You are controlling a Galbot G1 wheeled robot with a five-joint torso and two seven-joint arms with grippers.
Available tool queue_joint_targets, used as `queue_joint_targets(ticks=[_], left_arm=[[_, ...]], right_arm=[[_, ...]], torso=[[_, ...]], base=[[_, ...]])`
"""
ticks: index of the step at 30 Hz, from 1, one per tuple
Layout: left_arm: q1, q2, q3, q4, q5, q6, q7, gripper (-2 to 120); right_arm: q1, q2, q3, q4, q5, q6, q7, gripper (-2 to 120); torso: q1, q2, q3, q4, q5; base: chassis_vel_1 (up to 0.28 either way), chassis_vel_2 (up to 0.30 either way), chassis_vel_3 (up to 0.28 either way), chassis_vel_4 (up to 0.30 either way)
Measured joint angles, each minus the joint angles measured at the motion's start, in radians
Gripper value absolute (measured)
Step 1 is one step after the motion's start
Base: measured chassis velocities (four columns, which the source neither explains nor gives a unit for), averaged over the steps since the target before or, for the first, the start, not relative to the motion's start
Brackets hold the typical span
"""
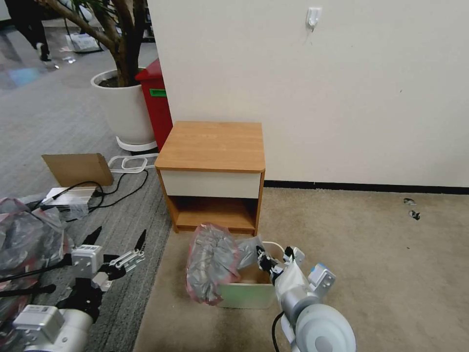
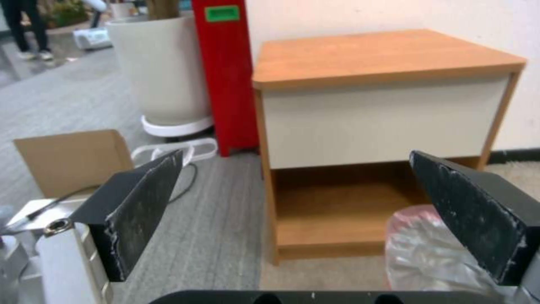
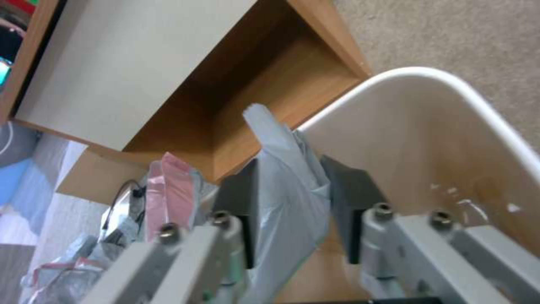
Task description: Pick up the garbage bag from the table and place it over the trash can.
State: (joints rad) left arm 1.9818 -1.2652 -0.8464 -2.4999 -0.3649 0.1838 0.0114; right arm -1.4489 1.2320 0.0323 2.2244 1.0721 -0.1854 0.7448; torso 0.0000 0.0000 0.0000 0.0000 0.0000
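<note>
On the carpet before the table (image 1: 211,146), your right gripper (image 1: 266,259) lets go of the bag (image 1: 212,261) over the can (image 1: 246,293); the left gripper (image 1: 117,239) hovers aside. Left wrist: its fingers (image 2: 141,207) spread wide. Right wrist: pads (image 3: 239,211) open around grey plastic.

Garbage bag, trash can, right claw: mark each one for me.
garbage bag (image 1: 210,264): head view, bulging crinkled middle beside the can.
trash can (image 1: 244,295): head view, front wall.
right claw (image 3: 290,211): right wrist view, between the two pads, opening around the bag's grey plastic.
</note>
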Motion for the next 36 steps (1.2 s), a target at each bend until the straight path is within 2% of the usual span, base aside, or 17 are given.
queue_joint_targets(ticks=[3, 5, 9, 12, 13, 15, 17, 20, 21, 24, 25, 28, 30, 33, 35, 36], left_arm=[[-0.009, 0.017, 0.014, 0.000, 0.000, 0.009, 0.000, 100], [-0.024, 0.034, 0.027, 0.000, 0.001, 0.012, 0.001, 100], [-0.041, 0.051, 0.041, 0.000, 0.004, 0.020, 0.007, 100], [-0.058, 0.097, 0.071, 0.001, 0.020, 0.032, 0.020, 100], [-0.058, 0.097, 0.071, 0.001, 0.020, 0.032, 0.020, 100], [-0.071, 0.133, 0.097, 0.007, 0.028, 0.035, 0.023, 100], [-0.077, 0.148, 0.110, 0.009, 0.029, 0.039, 0.024, 100], [-0.115, 0.206, 0.177, 0.024, 0.036, 0.061, 0.026, 100], [-0.115, 0.206, 0.177, 0.024, 0.036, 0.061, 0.026, 100], [-0.175, 0.253, 0.270, 0.056, 0.060, 0.084, 0.026, 100], [-0.175, 0.253, 0.270, 0.056, 0.060, 0.084, 0.026, 100], [-0.250, 0.275, 0.360, 0.102, 0.074, 0.107, 0.021, 100], [-0.270, 0.276, 0.386, 0.120, 0.078, 0.116, 0.015, 100], [-0.317, 0.249, 0.470, 0.177, 0.101, 0.150, -0.012, 100], [-0.321, 0.244, 0.478, 0.184, 0.103, 0.152, -0.014, 100], [-0.339, 0.223, 0.519, 0.210, 0.108, 0.161, -0.020, 100]], right_arm=[[-0.015, -0.002, 0.007, 0.010, -0.028, 0.001, 0.004, 39], [-0.026, -0.001, 0.013, 0.010, -0.084, 0.009, 0.004, 51], [-0.030, 0.007, 0.020, 0.007, -0.115, 0.017, 0.004, 59], [-0.038, 0.017, 0.038, 0.012, -0.131, 0.019, 0.004, 76], [-0.038, 0.017, 0.038, 0.012, -0.131, 0.019, 0.004, 76], [-0.042, 0.019, 0.047, 0.014, -0.145, 0.019, 0.001, 88], [-0.043, 0.020, 0.049, 0.015, -0.149, 0.019, -0.001, 91], [-0.049, 0.027, 0.058, 0.015, -0.164, 0.019, -0.004, 100], [-0.049, 0.027, 0.058, 0.015, -0.164, 0.019, -0.004, 100], [-0.061, 0.035, 0.072, 0.013, -0.192, 0.019, -0.023, 100], [-0.061, 0.035, 0.072, 0.013, -0.192, 0.019, -0.023, 100], [-0.079, 0.042, 0.090, 0.010, -0.236, 0.022, -0.037, 100], [-0.087, 0.045, 0.097, 0.011, -0.245, 0.023, -0.040, 100], [-0.109, 0.051, 0.121, 0.017, -0.276, 0.025, -0.048, 100], [-0.111, 0.052, 0.123, 0.017, -0.281, 0.026, -0.049, 100], [-0.117, 0.054, 0.132, 0.016, -0.296, 0.028, -0.057, 100]], torso=[[0.000, 0.000, 0.000, 0.0000, 0.0000], [0.000, 0.000, 0.000, 0.0000, 0.0000], [0.000, 0.000, 0.000, 0.0000, -0.0001], [0.000, 0.000, 0.000, 0.0001, 0.0000], [0.000, 0.000, 0.000, 0.0001, 0.0000], [0.000, 0.000, 0.000, 0.0001, -0.0001], [0.000, 0.000, 0.000, 0.0001, -0.0001], [0.000, 0.000, 0.000, 0.0001, 0.0000], [0.000, 0.000, 0.000, 0.0001, 0.0000], [0.000, 0.000, 0.000, 0.0000, 0.0000], [0.000, 0.000, 0.000, 0.0000, 0.0000], [0.000, 0.000, 0.000, -0.0001, 0.0000], [0.000, 0.000, 0.000, -0.0001, 0.0000], [0.000, 0.000, 0.000, 0.0000, -0.0001], [0.000, 0.000, 0.000, 0.0000, -0.0001], [0.000, 0.000, 0.000, 0.0000, 0.0000]], base=[[0.000, 0.000, 0.000, 0.000], [0.000, 0.000, 0.000, 0.000], [0.000, 0.000, 0.000, 0.000], [0.000, 0.000, 0.000, 0.000], [0.000, 0.000, 0.000, 0.000], [0.000, 0.000, 0.000, 0.000], [0.000, 0.000, 0.000, 0.000], [0.000, 0.000, 0.000, 0.000], [0.000, 0.000, 0.000, 0.000], [0.000, 0.000, 0.000, 0.000], [0.000, 0.000, 0.000, 0.000], [0.000, 0.000, 0.000, 0.000], [0.000, 0.000, 0.000, 0.000], [0.000, 0.000, 0.000, 0.000], [0.000, 0.000, 0.000, 0.000], [0.000, 0.000, 0.000, 0.000]])
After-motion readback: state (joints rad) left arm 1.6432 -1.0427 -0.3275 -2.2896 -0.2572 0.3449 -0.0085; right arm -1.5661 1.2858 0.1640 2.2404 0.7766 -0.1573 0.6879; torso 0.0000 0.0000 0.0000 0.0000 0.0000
